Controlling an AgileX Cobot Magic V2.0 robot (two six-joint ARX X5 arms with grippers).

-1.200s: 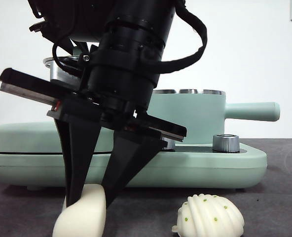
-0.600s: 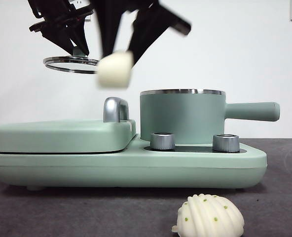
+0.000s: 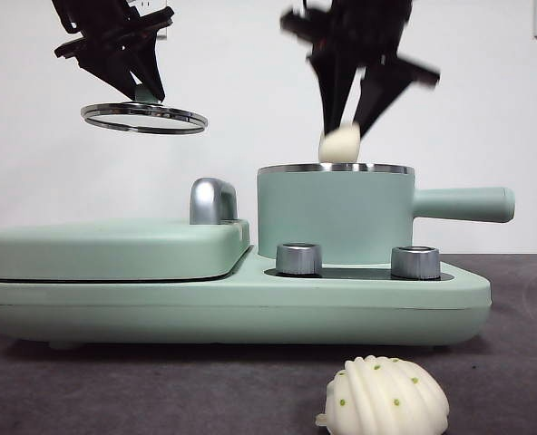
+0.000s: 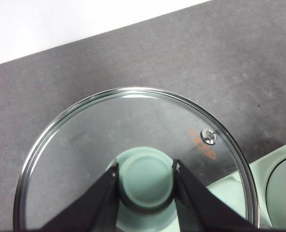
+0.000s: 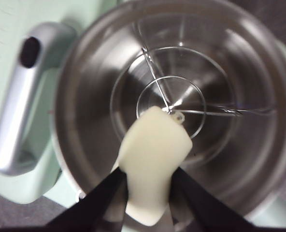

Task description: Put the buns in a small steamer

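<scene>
Your smooth bun [image 3: 339, 144] has swung from above the griddle to just over the small steamer [image 3: 335, 215], gripped by the right pincer [image 5: 148, 180]; release comes next. The ridged bun [image 3: 384, 397] waits on the surface at 6 o'clock of the steamer. The left pincer [image 4: 145, 170] clamps the lid [image 3: 142, 117] aloft.

A low front camera is looking level across the table, close to the steamer [image 3: 335, 214]; the right wrist camera is peering straight down into it, the left wrist camera onto the lifted glass lid [image 4: 133, 159].
</scene>
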